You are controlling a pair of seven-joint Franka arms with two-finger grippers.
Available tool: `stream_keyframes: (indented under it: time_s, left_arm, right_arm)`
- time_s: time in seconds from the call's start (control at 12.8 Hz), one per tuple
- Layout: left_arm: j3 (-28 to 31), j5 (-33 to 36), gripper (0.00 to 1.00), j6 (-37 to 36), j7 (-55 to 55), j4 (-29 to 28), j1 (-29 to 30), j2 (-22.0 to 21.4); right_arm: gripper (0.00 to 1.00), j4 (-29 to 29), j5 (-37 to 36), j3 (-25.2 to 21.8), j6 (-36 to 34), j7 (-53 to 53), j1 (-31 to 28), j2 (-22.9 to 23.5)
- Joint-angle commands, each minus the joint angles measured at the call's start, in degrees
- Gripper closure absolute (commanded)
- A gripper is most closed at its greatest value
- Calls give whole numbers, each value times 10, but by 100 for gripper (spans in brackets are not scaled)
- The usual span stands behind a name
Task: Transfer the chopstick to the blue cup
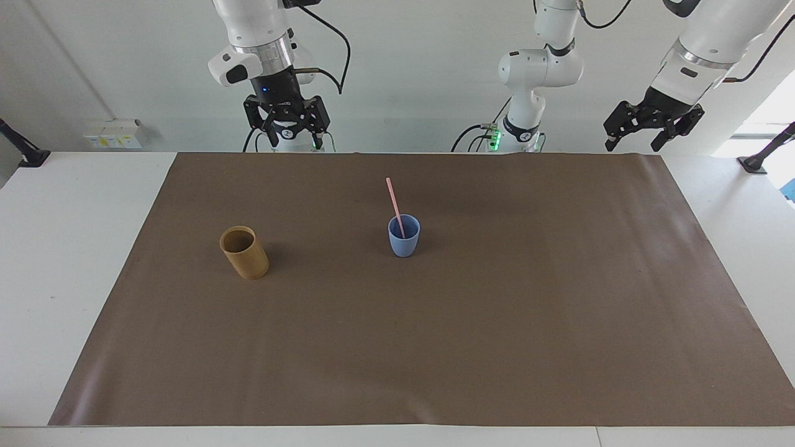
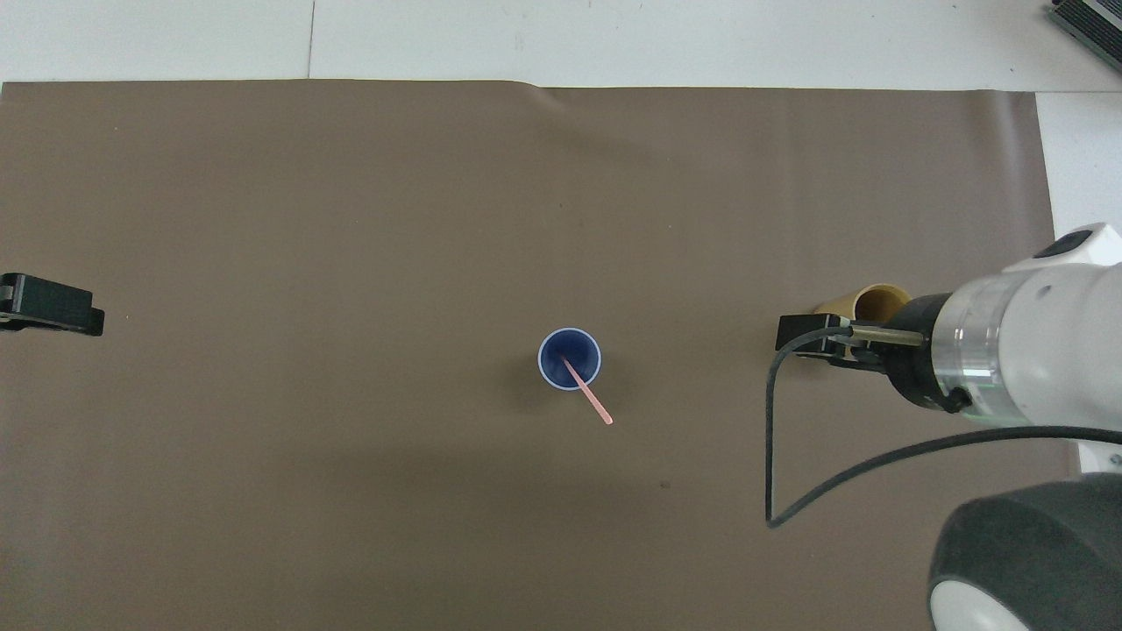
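Chopstick [image 1: 394,205] is leaning in the blue cup [image 1: 404,241]; light, stiff, we are judging, best pinched near its top. Both claws, right claw [image 1: 285,124] and left claw [image 1: 652,126], are hanging open, empty.

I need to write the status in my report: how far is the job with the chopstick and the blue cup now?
Done: the chopstick stands in the blue cup, leaning on its rim toward the robots. In hand: nothing; the right gripper is open and empty, raised near its base, and the left gripper waits open at its own end. The tan cup is empty. Left: seemingly nothing, except parking the right arm.
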Motion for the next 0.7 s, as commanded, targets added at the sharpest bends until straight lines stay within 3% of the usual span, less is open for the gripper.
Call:
stream_keyframes:
  time_s: [0.0,0.31,0.62]
  left_arm:
    - [-5,-1,0,-12,4,6,9,-3]
    - [-5,-1,0,-12,4,6,9,-3]
    - [-5,-1,0,-12,4,6,9,-3]
  right_arm:
    - [0,8,-11,7,-13,-15,-9,-3]
    - [0,46,-55,3,-24,-30,-12,26]
    - [0,156,-88,-42,-96,-81,14,98]
